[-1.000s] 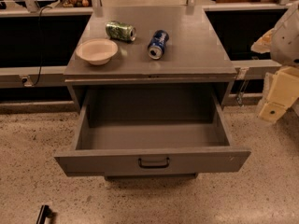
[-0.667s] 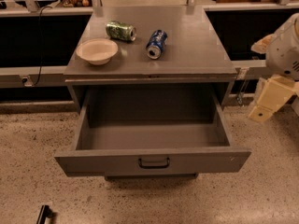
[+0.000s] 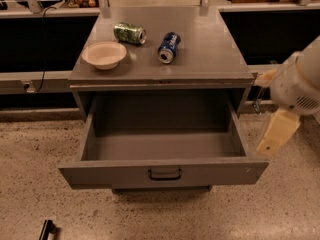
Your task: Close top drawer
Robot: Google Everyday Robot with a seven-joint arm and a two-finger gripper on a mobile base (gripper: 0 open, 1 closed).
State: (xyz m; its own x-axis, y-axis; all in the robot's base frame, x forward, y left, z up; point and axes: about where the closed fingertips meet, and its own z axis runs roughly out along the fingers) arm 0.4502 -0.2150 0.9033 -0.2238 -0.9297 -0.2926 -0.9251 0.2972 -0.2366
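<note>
Since a second ago the gripper (image 3: 272, 136) has dropped lower and swung left, from beside the cabinet's upper right edge to just off the right front corner of the open drawer; everything else has stayed put.

At the bottom left of the frame a small dark object (image 3: 47, 229) lies on the speckled floor (image 3: 30, 149); what it is cannot be made out. Above it, a black cable (image 3: 42, 44) hangs down the dark wall at the left edge.

On the left part of the grey cabinet top (image 3: 210, 49) sits a shallow cream bowl (image 3: 104, 54), upright. Just up and right of it a green can (image 3: 130, 33) lies on its side, and further right, near the middle of the top, a blue can (image 3: 168, 47) also lies on its side, apart from the green one.

Below the cabinet top, the top drawer (image 3: 100, 174) fills the centre of the frame. It is pulled far out toward the bottom of the frame, its deep grey box bare inside. A small dark loop handle (image 3: 165, 174) sits at the middle of its front panel.

At the right edge, the arm's rounded white joint (image 3: 300, 86) hangs beside the cabinet. The cream-coloured gripper slants down and left from it, ending near the drawer's right wall, close to but apart from it. Whether the gripper is open or closed cannot be told here, and it holds nothing that shows.
</note>
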